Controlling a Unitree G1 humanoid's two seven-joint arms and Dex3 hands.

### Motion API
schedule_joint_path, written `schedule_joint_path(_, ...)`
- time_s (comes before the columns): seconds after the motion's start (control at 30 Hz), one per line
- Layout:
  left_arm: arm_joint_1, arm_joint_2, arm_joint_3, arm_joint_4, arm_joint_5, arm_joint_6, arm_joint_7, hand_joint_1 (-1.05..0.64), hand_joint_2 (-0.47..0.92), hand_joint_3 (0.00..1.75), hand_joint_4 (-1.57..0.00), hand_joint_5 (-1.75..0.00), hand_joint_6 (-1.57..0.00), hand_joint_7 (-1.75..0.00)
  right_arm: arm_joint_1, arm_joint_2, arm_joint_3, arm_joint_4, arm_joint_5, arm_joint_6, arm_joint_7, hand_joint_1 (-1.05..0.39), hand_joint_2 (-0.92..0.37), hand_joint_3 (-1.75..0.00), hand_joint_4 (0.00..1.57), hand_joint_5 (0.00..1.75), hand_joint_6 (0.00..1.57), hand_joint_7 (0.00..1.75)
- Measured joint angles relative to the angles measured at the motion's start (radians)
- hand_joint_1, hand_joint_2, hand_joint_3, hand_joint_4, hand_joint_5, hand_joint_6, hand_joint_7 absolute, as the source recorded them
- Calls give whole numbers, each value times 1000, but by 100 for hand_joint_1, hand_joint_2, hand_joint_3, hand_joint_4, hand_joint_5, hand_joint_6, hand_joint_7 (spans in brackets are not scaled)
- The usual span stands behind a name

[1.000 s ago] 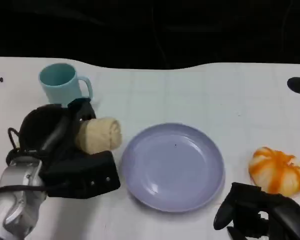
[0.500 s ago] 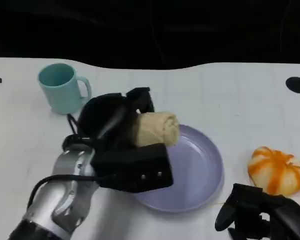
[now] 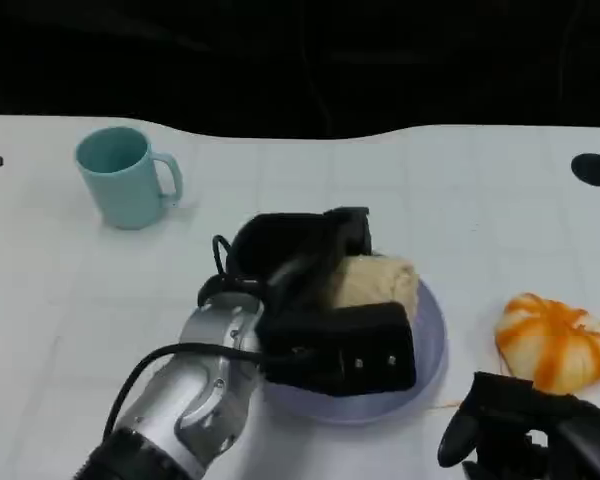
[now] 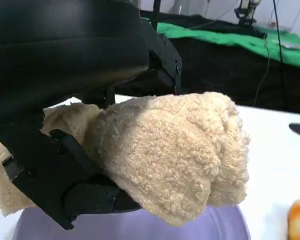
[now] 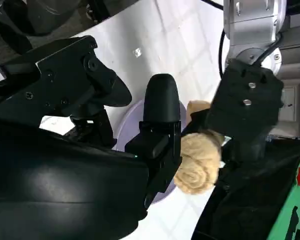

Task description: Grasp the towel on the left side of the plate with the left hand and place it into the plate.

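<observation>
The left robot hand [image 3: 315, 300] is clamped on the rolled towel [image 3: 378, 281], which hangs over the plate [image 3: 432, 330] (still off its surface, it seems). Released here, the roll could tumble off the rim toward the pumpkin [image 3: 554, 340]. The right robot hand [image 3: 525, 432] idles, its fingers curled on nothing.

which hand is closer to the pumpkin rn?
Right. The right hand sits nearly closed at the table's near edge, just in front of the pumpkin. The left hand is across the plate from it, holding the towel over the plate.
</observation>
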State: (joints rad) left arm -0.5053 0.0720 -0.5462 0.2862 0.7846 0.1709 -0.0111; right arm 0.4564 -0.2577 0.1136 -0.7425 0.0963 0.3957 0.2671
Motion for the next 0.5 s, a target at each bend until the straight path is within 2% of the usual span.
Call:
schedule_joint_path(0.07,-2,-6,-7,17,2,0,0,-22,60,77,-84,-175,-83,-107,3,0,0,-2,0,0,1,-5,-62,-107,72,175,62,146)
schedule_joint_path(0.1,-3,-10,-9,26,2,0,0,-23,62,74,-83,-175,-86,-93,5,0,0,-6,0,0,1,-5,-62,-107,72,175,62,146)
schedule_joint_path(0.13,-3,-13,-11,34,1,-1,0,-23,63,73,-83,-175,-87,-88,5,0,0,-12,0,0,1,-5,-62,-107,72,175,62,146)
schedule_joint_path(0.17,-6,-16,-12,41,-1,-1,0,-24,68,65,-78,-170,-86,-76,5,0,0,-17,1,0,1,-5,-62,-107,72,175,62,146)
schedule_joint_path(0.2,-8,-19,-12,45,-6,-1,-4,-27,80,45,-66,-155,-83,-56,5,0,0,-19,2,0,1,-5,-62,-107,72,175,62,146)
schedule_joint_path(0.27,-17,-19,-12,44,-15,0,-43,-32,89,26,-54,-137,-76,-33,5,0,0,-20,2,1,1,-5,-62,-107,72,175,62,146)
schedule_joint_path(0.33,-20,-15,-16,36,-14,14,-98,-43,91,21,-44,-82,-58,-10,5,0,0,-20,2,1,1,-6,-62,-107,73,175,62,146)
schedule_joint_path(0.4,-22,2,-36,16,0,37,-159,-57,92,17,-42,-38,-41,-2,5,0,0,-20,2,1,1,-6,-61,-107,73,175,63,146)
schedule_joint_path(0.47,-30,22,-56,-3,23,52,-221,-66,92,14,-38,-25,-32,-1,5,0,0,-20,2,1,1,-5,-62,-107,73,175,63,146)
schedule_joint_path(0.5,-34,31,-61,-12,30,56,-241,-73,92,12,-31,-18,-24,0,5,0,0,-20,2,1,1,-5,-62,-107,73,175,63,146)
